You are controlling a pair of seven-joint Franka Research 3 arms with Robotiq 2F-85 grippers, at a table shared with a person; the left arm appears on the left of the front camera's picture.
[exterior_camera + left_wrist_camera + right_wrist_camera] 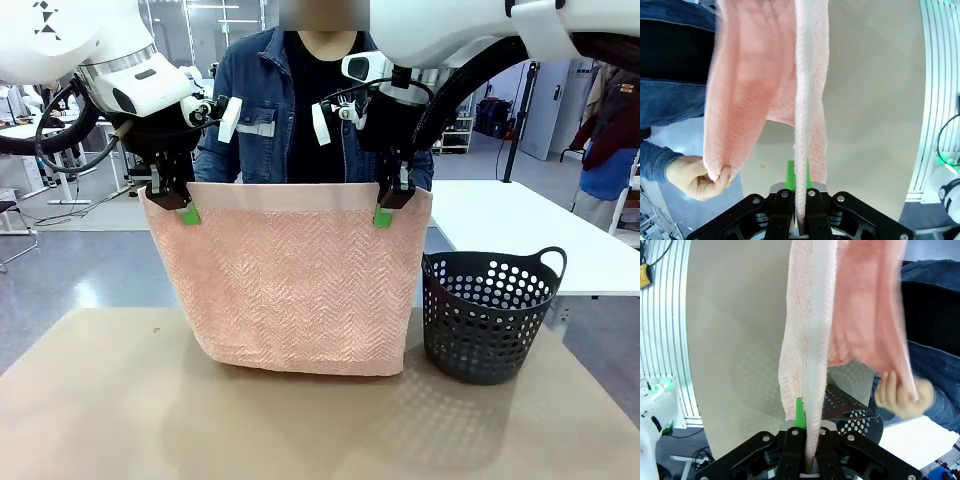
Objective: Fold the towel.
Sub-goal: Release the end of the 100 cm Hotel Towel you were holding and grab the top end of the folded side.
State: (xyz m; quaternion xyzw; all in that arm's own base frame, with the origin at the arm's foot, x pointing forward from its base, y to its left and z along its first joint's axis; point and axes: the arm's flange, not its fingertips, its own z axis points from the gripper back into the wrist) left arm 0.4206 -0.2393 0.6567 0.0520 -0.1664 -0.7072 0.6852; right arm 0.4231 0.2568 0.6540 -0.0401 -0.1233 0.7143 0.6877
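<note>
The salmon-pink towel [290, 290] hangs above the table in the front view, doubled over, with its smooth band along the top edge and its fold just above the tabletop. My left gripper [186, 208] is shut on the towel's top left corner and my right gripper [386, 210] is shut on the top right corner. In the left wrist view the towel [805, 110] runs up from my left gripper [799, 192], and a person's hand [695, 175] pinches the far layer's corner. In the right wrist view the towel [810, 340] rises from my right gripper [807, 432], and the person's other hand [900, 395] grips the far layer.
A black perforated basket [488, 315] stands on the tan table [100, 410] to the right of the towel. The person in a denim jacket [262, 120] stands right behind the towel. A white table [540, 235] lies at the far right.
</note>
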